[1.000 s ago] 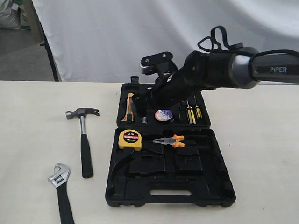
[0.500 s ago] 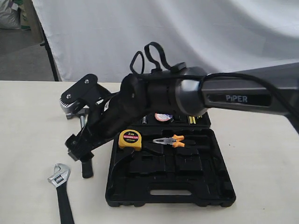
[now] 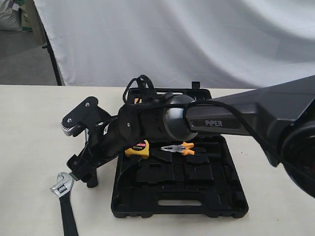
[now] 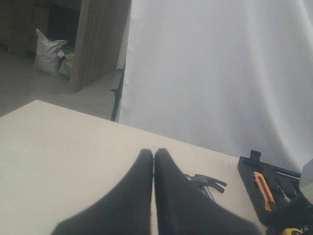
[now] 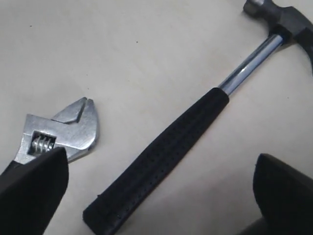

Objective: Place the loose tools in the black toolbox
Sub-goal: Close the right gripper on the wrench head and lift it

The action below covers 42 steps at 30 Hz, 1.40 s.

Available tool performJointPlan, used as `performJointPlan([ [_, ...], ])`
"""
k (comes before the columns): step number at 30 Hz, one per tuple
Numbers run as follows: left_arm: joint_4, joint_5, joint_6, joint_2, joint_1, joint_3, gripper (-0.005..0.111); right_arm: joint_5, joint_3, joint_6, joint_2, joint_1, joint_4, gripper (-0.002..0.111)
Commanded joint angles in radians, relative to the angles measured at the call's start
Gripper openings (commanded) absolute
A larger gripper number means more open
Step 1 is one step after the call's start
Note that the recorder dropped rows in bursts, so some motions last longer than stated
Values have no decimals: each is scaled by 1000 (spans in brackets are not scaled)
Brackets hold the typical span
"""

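Observation:
My right gripper (image 3: pixel 83 169) has reached across to the left of the black toolbox (image 3: pixel 216 196) and hangs open low over the claw hammer (image 3: pixel 92 181), whose head the arm hides there. In the right wrist view the gripper (image 5: pixel 161 169) straddles the hammer's black-sleeved handle (image 5: pixel 166 156) near its butt end, fingers wide apart and not touching it. The steel head (image 5: pixel 288 19) lies further along. The adjustable wrench (image 5: pixel 63 129) lies beside one finger, and by the table's front edge (image 3: pixel 64 194). My left gripper (image 4: pixel 154 155) is shut and empty above the bare table, with the hammer head (image 4: pixel 208 182) beyond it.
The toolbox lies open with a yellow tape measure (image 3: pixel 140 149) and orange-handled pliers (image 3: pixel 179 147) in its near half. An orange-handled tool (image 4: pixel 264 188) sits in its far half. A white cloth backdrop (image 3: pixel 197 39) hangs behind the table.
My right arm has swung from above the toolbox's far half leftward and down over the hammer. Its jaws have stayed open. The tools have not moved.

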Motion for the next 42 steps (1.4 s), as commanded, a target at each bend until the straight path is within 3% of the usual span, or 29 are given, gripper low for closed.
performJointPlan([
  [1,4,-7,-5,-3,25,-3,1,77,-32,-9,-1,16,58,95],
  [6,4,-7,-5,-3,25,-3,1,169,-54,-56,-1,71,58,95],
  [12,4,-7,-5,-3,25,-3,1,148,-54,-74,13,124,58,95],
  [19,4,-7,-5,-3,25,-3,1,17,-65,-74,79,122,38,95],
  [33,4,-7,-5,-3,25,-3,1,198,-203,-78,191,113,33,93],
  [36,4,-7,-5,-3,25,-3,1,247,-222,-78,191,113,33,78],
  [42,4,-7,-5,-3,25,-3,1,275,-229,-78,189,113,33,20],
])
